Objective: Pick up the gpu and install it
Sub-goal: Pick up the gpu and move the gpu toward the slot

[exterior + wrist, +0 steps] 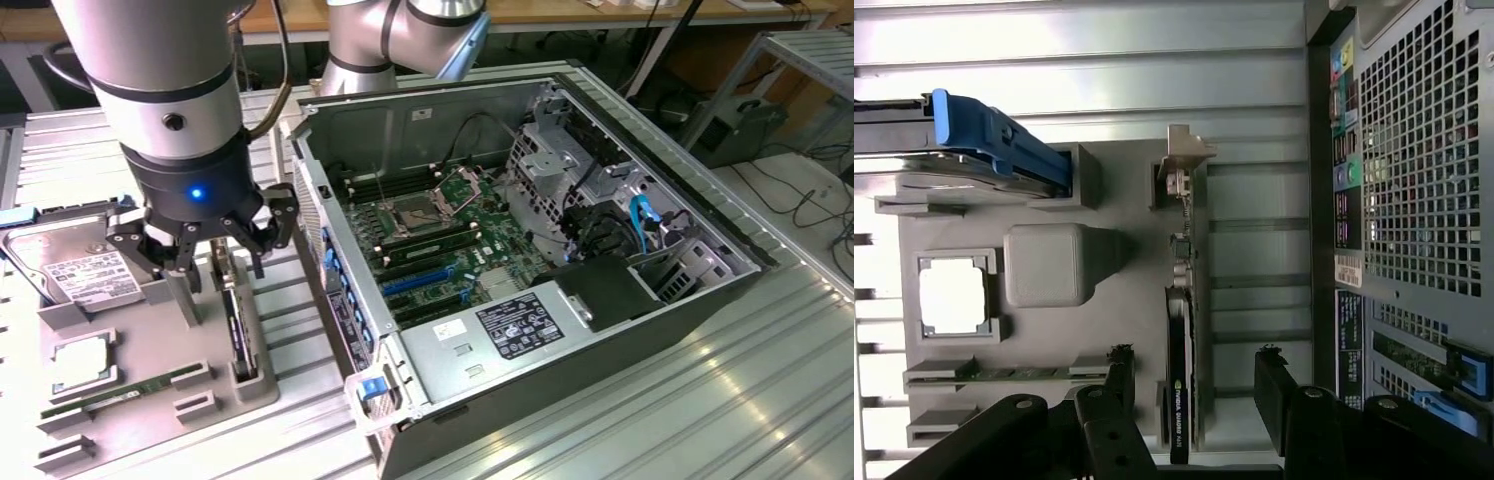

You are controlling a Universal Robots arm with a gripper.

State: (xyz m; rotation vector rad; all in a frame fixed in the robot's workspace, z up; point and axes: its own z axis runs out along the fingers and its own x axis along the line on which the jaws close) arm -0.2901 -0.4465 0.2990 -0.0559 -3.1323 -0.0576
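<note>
Hard to see: in the wrist view I get only the top edge of the gpu (pixel 1182 330), a thin, mostly black card with a silvery metal bracket at one end. The end away from the bracket is lost behind the gripper's body. In the exterior view the gpu (pixel 242 335) is a dark sliver, partly behind a finger. I cannot read the print on its black sticker.
Cut off: the boxy silver hard drive with a white label (pixel 74 272) runs out of frame in both views.
Gpu place: it stands on edge in a slot of the grey moulded parts tray (pixel 154 340), on the side nearest the case and outside it.
Around: a square silver processor (pixel 80 362), a narrow green RAM stick (pixel 114 397) and a raised grey block (pixel 1054 262) share the tray.
In the way: the open black tower case (pixel 601 380) stands just beside the tray. Its rear panel rises between the card and the green motherboard (pixel 447 245).
Gripper (pixel 220 262): it is over the tray, and the black fingers (pixel 1116 375) are spread wide, one on each side of the card. I see a gap on both sides, and it grips nothing.
Height: I cannot tell whether the tips reach down to the card's level.
</note>
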